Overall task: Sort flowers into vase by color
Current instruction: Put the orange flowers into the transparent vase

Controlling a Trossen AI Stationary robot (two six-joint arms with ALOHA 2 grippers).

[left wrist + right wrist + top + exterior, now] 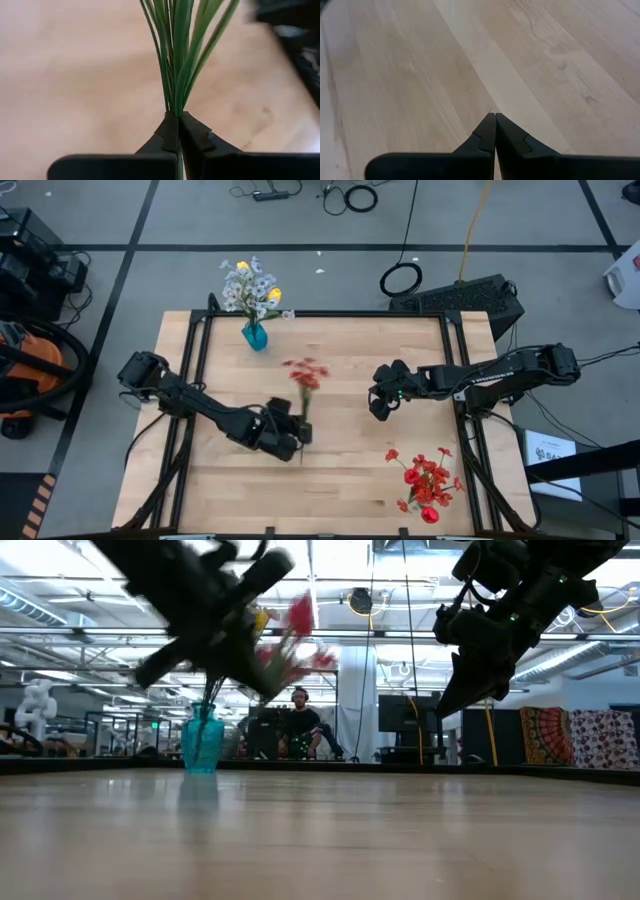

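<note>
My left gripper [303, 432] is near the table's middle, shut on a red spray flower [305, 373] whose green stems [177, 60] fan out past the fingers. The teal vase [255, 336] stands near the far edge on its base, holding white and yellow flowers [250, 286]. It also shows in the low view as the teal vase [202, 740]. A bunch of red flowers [428, 480] lies on the table near the right front. My right gripper [378, 408] hovers shut over bare wood right of centre. My left gripper pinches the red spray's green stems [176, 107] between its two fingers, at the gathered lower part where they bunch together. The spray is lifted clear of the table [290, 645], its red heads pointing toward the far edge.
Black frame rails [320, 313] run along the table's far and side edges. Bare wood lies between the vase and my right gripper. A person [300, 725] sits in the room beyond the far edge.
</note>
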